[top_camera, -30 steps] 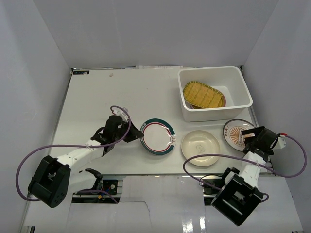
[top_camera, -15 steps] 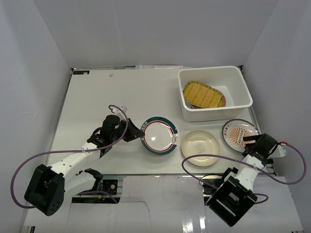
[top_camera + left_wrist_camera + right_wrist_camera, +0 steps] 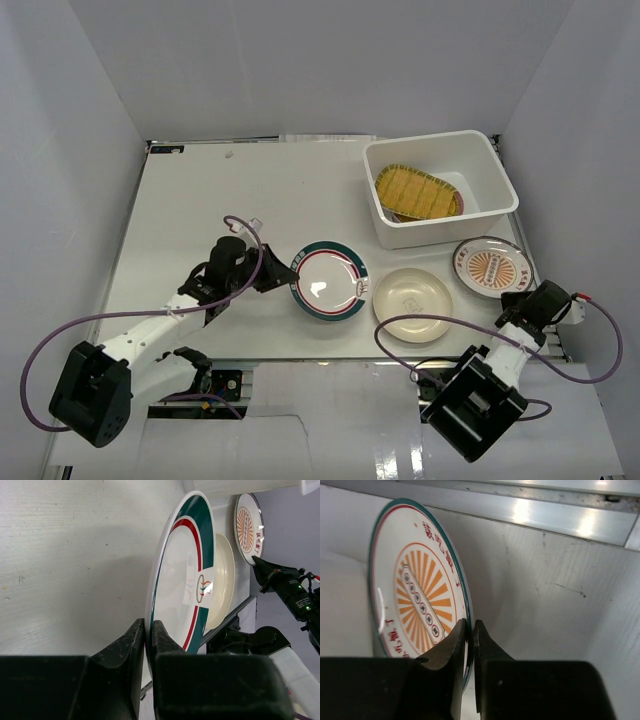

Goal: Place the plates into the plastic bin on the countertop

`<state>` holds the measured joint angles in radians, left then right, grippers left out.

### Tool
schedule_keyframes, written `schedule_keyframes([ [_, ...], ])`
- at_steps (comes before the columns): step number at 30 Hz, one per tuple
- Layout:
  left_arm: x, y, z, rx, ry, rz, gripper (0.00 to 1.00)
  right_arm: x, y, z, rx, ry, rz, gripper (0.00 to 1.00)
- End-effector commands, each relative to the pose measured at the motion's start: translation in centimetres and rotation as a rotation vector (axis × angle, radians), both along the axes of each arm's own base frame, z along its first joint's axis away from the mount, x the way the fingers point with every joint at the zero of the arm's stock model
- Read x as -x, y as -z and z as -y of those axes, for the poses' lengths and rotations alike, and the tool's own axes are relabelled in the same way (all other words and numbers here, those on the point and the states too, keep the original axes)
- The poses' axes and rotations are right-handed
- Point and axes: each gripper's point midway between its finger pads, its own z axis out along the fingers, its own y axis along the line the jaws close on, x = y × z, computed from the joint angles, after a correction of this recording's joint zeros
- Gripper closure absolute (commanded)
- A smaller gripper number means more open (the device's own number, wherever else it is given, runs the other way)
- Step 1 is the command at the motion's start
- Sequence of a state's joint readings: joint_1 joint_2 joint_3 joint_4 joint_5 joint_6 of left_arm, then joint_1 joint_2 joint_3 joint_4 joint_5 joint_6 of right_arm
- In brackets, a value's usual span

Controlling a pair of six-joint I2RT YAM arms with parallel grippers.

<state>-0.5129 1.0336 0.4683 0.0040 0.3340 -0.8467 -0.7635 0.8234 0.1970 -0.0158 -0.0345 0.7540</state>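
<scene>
White counter (image 3: 220, 190), boxed in by pale walls (image 3: 60, 150), carries everything. Nearest, in front of the plastic bin (image 3: 440, 235) at its right corner, the right claw (image 3: 522, 296) pinches the near rim of the orange-sunburst plate (image 3: 490, 266). The cream plate (image 3: 412, 305) lies flat just in front of the bin's front wall. Left of the bin and nearer, the left claw (image 3: 283, 279) pinches the green-rimmed plate (image 3: 328, 280) by its left rim. Inside the bin, the yellow woven plate (image 3: 415, 192) covers a lower plate (image 3: 457, 207), of which only an edge shows, its colour unclear. Only the wrist views show each claw's fingers (image 3: 125, 645) pressed on a rim. Only the overhead view shows what is in the bin.
</scene>
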Motion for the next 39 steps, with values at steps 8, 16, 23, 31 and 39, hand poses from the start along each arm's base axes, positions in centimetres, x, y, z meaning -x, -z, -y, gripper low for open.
schedule_keyframes([
  [8, -0.7, -7.8, 1.8, 0.112, 0.074, 0.164, 1.00, -0.8, -14.5, 2.5, 0.203, 0.050, 0.088, 0.92],
  [16, 0.1, -9.6, 2.4, 0.152, 0.118, 0.159, 1.00, -2.7, -29.5, 1.5, 0.292, 0.005, 0.339, 0.92],
  [23, -0.4, -11.9, 3.1, 0.191, 0.132, 0.178, 1.00, -9.8, -34.6, -4.0, 0.271, -0.393, 0.576, 0.92],
  [31, -3.8, -16.3, 4.3, 0.185, 0.105, 0.246, 1.00, -21.3, -29.1, -13.3, 0.255, -0.804, 0.412, 0.92],
  [39, -9.5, -21.1, 5.4, 0.147, 0.003, 0.332, 1.00, -26.8, -19.8, -16.6, 0.231, -0.968, 0.217, 0.92],
])
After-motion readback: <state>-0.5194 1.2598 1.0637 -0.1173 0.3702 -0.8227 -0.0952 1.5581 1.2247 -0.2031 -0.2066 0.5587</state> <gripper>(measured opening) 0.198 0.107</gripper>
